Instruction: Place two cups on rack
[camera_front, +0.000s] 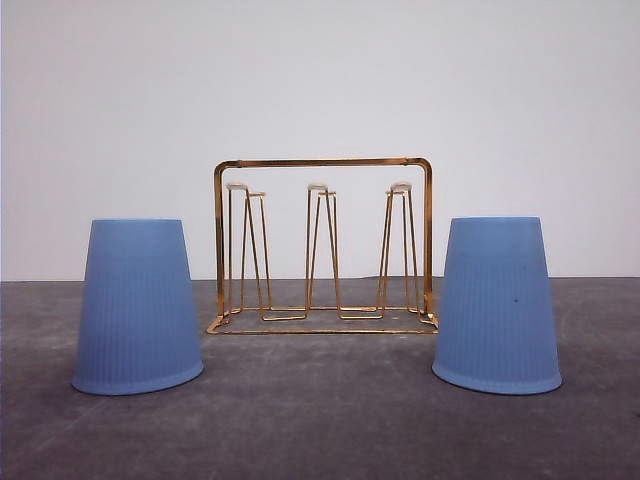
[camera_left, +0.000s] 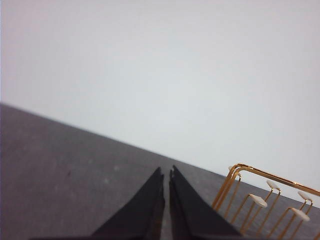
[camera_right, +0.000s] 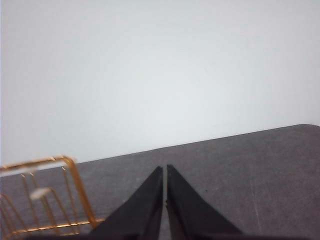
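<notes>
Front view: two light blue plastic cups, both upside down, wide rims on the table. Left cup and right cup are alike: tapered, no handle, fine vertical ribbing, matte finish. The right one carries a small dark speck on its side.

Between them and further back stands the rack, thin gold wire, shiny. Rectangular frame with rounded upper corners, flat wire base, narrow upright prongs in three pairs with white tips. No prong has a cup on it; each cup stands apart from the rack.

Table surface: dark grey, dull, faintly mottled. Behind it a plain white wall.

Left wrist view: left gripper, black, wedge-shaped fingers tapering to points, tips together with a hairline slit between. Rack frame and white prong tips near it.

Right wrist view: right gripper, same black wedges, tips together, holding nothing. Rack corner off to one side.
</notes>
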